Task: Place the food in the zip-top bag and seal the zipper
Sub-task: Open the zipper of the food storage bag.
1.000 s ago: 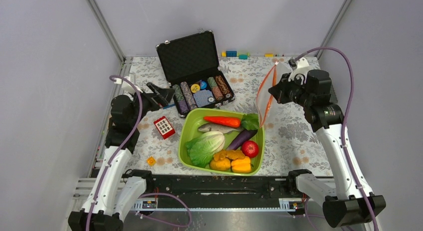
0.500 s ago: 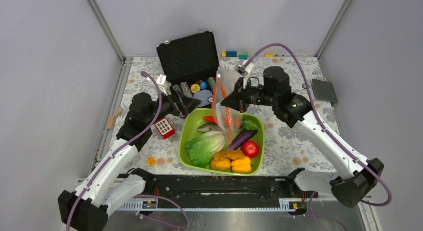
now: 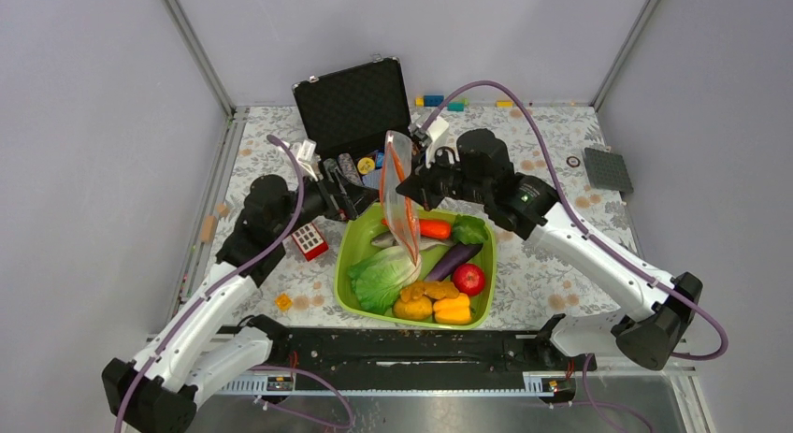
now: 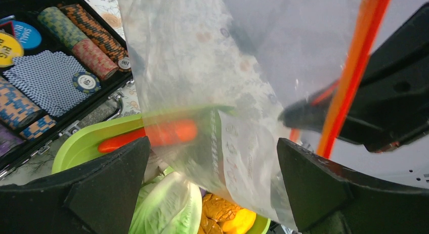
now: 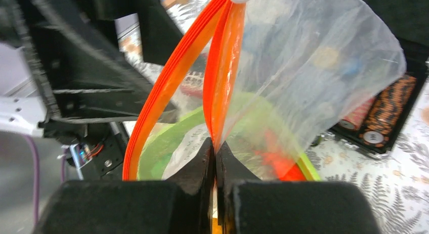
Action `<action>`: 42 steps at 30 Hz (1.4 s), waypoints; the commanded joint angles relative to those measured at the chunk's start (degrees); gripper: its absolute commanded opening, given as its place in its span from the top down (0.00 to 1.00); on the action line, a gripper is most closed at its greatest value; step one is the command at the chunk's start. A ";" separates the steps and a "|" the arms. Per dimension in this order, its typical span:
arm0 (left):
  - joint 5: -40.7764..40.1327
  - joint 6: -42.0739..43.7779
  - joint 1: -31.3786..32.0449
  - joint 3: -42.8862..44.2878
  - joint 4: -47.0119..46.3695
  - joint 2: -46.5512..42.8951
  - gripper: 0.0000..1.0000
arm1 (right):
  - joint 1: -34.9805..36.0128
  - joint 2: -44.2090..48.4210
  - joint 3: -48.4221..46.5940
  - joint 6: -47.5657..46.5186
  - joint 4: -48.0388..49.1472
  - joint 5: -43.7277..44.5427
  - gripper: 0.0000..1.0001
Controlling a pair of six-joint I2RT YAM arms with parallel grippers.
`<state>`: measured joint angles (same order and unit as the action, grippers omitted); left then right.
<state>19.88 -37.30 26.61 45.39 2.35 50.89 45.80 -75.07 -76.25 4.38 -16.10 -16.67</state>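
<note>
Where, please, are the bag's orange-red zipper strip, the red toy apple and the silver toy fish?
orange-red plastic zipper strip [image 5: 222, 67]: right wrist view, mid-length.
round red toy apple [image 3: 468, 279]: top view, its centre.
silver toy fish [image 3: 383, 238]: top view, its head end.

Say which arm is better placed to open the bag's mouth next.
Probably left: the right gripper is shut on the zipper, holding the zip-top bag over the tray; the left gripper is open, just short of it.
</note>
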 commanded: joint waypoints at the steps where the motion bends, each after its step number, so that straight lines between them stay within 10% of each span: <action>1: -4.48 2.08 0.28 3.73 4.05 -6.13 0.01 | 0.74 0.47 -4.13 -1.12 -0.27 8.57 1.00; 10: 5.24 -1.06 0.24 3.78 0.31 -8.71 0.01 | 2.04 -2.01 -7.98 0.98 -0.20 12.34 1.00; 11: 5.97 -1.64 0.28 3.72 -0.49 -7.72 0.01 | 2.10 -2.16 -8.55 1.59 -0.10 12.40 0.82; 12: 6.88 -1.86 0.33 3.97 -0.61 -6.56 0.01 | 2.20 -2.39 -9.04 2.01 -0.07 12.03 0.99; 18: 1.65 -0.70 1.20 5.37 0.37 -2.45 0.07 | 2.88 -3.28 -10.02 3.60 0.00 8.48 1.00; 26: -5.30 1.84 2.90 8.22 5.17 -0.18 0.55 | 4.18 -4.67 -9.58 2.77 -0.55 4.67 1.00; 30: -13.06 5.38 3.89 11.45 10.84 -1.02 1.00 | 4.37 -5.91 -10.28 2.18 -0.05 2.76 1.00; 42: -52.09 11.10 5.83 19.71 29.36 -12.45 1.00 | 6.05 -18.55 -22.47 11.75 6.62 0.49 0.97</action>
<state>-18.15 -29.15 31.92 59.81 26.92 40.88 50.26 -90.74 -93.41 11.05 -15.40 -13.28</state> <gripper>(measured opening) 0.009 0.028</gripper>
